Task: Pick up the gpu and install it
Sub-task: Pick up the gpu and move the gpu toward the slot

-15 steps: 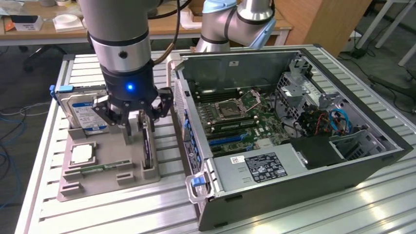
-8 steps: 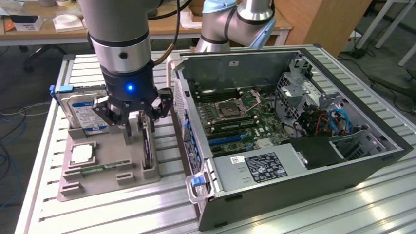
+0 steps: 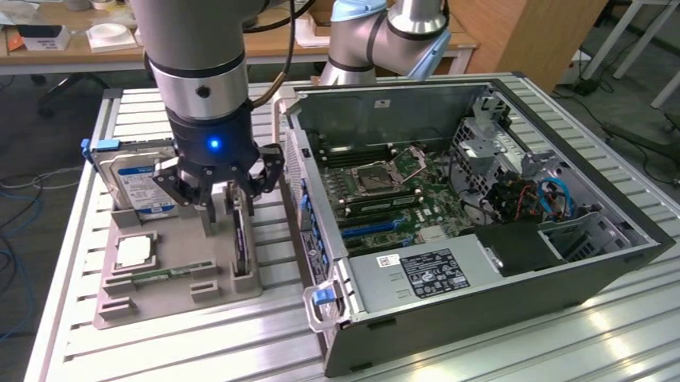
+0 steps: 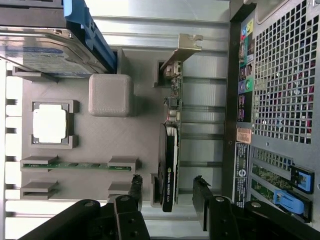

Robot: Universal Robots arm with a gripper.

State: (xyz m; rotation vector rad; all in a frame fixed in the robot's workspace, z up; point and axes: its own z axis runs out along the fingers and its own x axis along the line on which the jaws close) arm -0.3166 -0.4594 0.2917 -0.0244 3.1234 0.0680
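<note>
Grey tray: hand (open) perhaps astride gpu

One camera stands off the arm, high up, slanting down over the whole table, computer case and parts tray alike — the wrist camera hangs close over that tray, facing straight down; both share the gpu

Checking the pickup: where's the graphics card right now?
The graphics card stands on edge in the grey holder, on the exterior view's left beside the computer case, straddled by the open gripper.
</note>
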